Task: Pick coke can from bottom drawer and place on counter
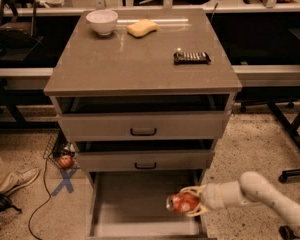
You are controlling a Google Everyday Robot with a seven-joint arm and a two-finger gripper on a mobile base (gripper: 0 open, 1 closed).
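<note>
Clearance is what I'd mind in the camera view: the pale two-finger end effector (pixel 189 204) is clenched on the small red soda can with silver ends (pixel 181 203), low at the right of the wide shallow grey bottom drawer (pixel 130 209), near its right wall. Best to draw it outward before rising, since the two grey handled drawers (pixel 142 126) jut out overhead. Then set it on the bare front of the broad grey-brown tabletop (pixel 140 69), apart from the white bowl (pixel 102 21), yellow sponge (pixel 142 28) and dark ridged bar (pixel 191 58).

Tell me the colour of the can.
The can is red with a silver end, held by the gripper over the drawer; camera view.
</note>
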